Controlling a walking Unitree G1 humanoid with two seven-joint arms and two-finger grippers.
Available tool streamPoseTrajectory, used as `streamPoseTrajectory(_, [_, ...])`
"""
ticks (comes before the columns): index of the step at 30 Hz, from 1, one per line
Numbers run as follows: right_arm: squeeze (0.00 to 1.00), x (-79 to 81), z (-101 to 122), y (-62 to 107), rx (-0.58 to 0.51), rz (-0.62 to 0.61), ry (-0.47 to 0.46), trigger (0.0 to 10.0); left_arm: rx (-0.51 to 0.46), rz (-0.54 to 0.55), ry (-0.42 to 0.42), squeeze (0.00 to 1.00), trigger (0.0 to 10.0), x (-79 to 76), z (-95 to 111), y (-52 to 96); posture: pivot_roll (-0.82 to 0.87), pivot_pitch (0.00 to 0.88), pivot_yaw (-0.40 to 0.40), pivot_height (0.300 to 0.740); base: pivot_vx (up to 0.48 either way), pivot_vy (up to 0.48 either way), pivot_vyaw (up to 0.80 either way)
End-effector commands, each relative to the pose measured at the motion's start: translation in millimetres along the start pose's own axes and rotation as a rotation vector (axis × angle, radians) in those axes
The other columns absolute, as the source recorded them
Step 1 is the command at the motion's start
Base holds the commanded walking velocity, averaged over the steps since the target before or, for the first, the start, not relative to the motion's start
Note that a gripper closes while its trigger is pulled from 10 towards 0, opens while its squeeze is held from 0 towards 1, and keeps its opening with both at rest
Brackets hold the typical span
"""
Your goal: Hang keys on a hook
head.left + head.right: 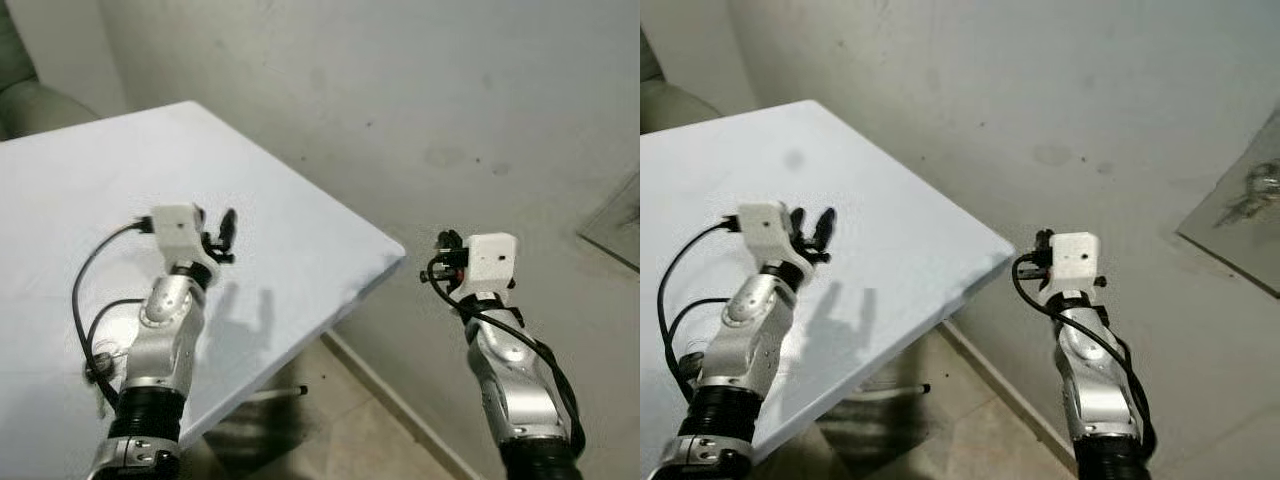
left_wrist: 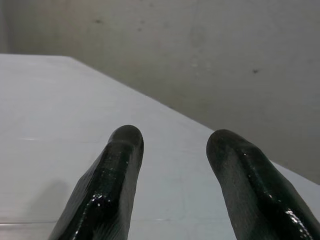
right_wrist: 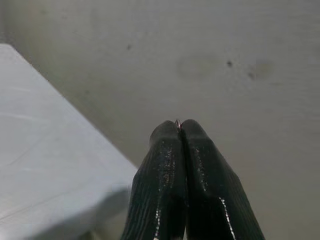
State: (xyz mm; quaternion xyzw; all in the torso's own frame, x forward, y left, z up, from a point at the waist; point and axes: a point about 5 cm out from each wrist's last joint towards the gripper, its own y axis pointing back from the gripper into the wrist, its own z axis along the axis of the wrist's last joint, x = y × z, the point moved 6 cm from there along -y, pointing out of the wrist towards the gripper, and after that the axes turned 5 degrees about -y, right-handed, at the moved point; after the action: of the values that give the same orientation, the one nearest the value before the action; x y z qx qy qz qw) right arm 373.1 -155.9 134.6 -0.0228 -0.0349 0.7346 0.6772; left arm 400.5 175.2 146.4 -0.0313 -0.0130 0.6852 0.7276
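Observation:
My left gripper [image 1: 215, 216] is held up over the white table [image 1: 300, 250], near its right edge. In the left wrist view its two black fingers [image 2: 120, 165] stand well apart with nothing between them, so it is open. My right gripper [image 3: 179, 124] is raised off the table's corner and points at the grey wall [image 1: 450, 100]. Its fingers are pressed together, and a tiny thin metal sliver [image 3: 177, 121] peeks out between the tips. I cannot tell what the sliver belongs to.
The table's corner [image 1: 395, 255] juts toward the wall, with tiled floor [image 1: 350, 420] below it. A flat grey hook board is on the wall at the far right. A green cushion [image 1: 25, 100] sits at the far left.

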Motion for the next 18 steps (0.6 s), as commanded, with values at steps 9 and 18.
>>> streamPoseTrajectory(9, [0.0,-4.4,3.3,-0.4,-0.005,-0.017,0.007,10.0,0.005,-0.013,-0.009,0.0,10.0,-4.8,1.4,-0.8,-0.1,0.0,-0.059,0.74,0.0,0.0,-0.73])
streamPoseTrajectory(18, [0.0,-4.3,2.7,0.0,0.0,-0.015,0.011,10.0,0.005,-0.032,-0.011,0.0,10.0,-9.4,0.4,0.1,-0.09,0.0,-0.063,0.74,0.0,0.0,-0.73])
